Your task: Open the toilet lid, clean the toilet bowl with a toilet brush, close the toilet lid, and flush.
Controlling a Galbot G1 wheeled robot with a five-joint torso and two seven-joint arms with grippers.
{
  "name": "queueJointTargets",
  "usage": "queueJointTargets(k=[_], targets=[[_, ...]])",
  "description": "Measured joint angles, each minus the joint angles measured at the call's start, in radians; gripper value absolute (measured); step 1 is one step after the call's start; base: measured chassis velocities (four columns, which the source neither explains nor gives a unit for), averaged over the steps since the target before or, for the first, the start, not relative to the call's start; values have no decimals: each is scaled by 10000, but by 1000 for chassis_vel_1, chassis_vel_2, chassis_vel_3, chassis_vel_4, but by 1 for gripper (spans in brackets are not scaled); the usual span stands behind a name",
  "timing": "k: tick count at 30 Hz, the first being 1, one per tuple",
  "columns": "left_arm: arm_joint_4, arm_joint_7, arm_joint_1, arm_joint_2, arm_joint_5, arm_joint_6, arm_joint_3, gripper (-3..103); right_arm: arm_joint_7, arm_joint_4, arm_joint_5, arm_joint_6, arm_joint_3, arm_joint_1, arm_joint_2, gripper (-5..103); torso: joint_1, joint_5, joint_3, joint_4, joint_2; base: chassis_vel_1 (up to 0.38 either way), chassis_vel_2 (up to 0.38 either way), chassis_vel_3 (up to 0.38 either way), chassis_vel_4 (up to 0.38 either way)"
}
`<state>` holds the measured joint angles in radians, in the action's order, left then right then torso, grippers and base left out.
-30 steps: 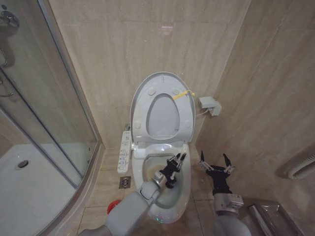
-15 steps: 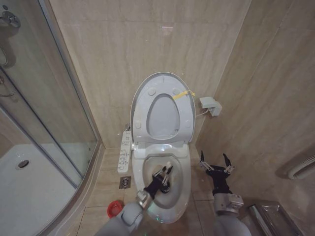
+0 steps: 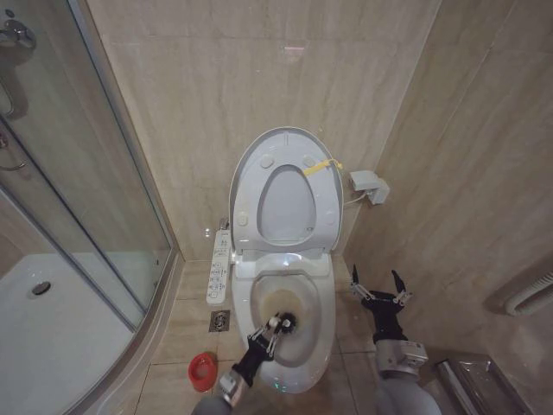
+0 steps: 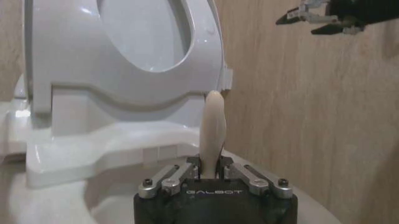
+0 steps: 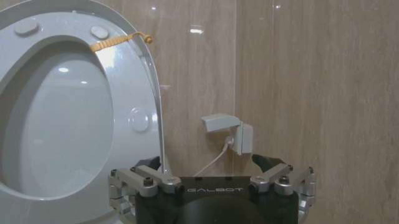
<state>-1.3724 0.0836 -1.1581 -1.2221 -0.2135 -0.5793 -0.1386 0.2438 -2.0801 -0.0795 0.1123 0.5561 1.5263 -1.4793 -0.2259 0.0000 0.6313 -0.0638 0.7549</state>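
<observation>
Honestly risky here: left pincer (image 3: pixel 275 329) clamped on brush (image 4: pixel 212 126), low over front of bowl (image 3: pixel 321 341), lid (image 3: pixel 259 147) up. Could drip on floor or slip from that thin grip. Right pincer (image 3: pixel 378 286) spread wide, idle beside bowl.

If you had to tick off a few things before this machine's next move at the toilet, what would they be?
1. Toilet lid raised with the seat: ok.
2. Left claw shut on the toilet brush: ok.
3. Brush over the toilet bowl: ok.
4. Bowl clean: not ok, brownish stain inside.
5. Right claw open, beside the bowl: ok.
6. Red holder on the floor: ok.
</observation>
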Motion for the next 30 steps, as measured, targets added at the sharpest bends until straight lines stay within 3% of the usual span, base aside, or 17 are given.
queueJointTargets(k=[7, 30], targets=[[547, 27, -67, -52, 321, -221, 88, 17, 0, 0, 0, 0, 0, 0, 0, 100, 0, -1, 0, 0, 0, 0, 0, 0, 0], [424, 139, 2221, -686, 339, 41, -457, 17, 0, 0, 0, 0, 0, 0, 0, 100, -3, 0, 1, -2, -2, 0, 0, 0, 0]])
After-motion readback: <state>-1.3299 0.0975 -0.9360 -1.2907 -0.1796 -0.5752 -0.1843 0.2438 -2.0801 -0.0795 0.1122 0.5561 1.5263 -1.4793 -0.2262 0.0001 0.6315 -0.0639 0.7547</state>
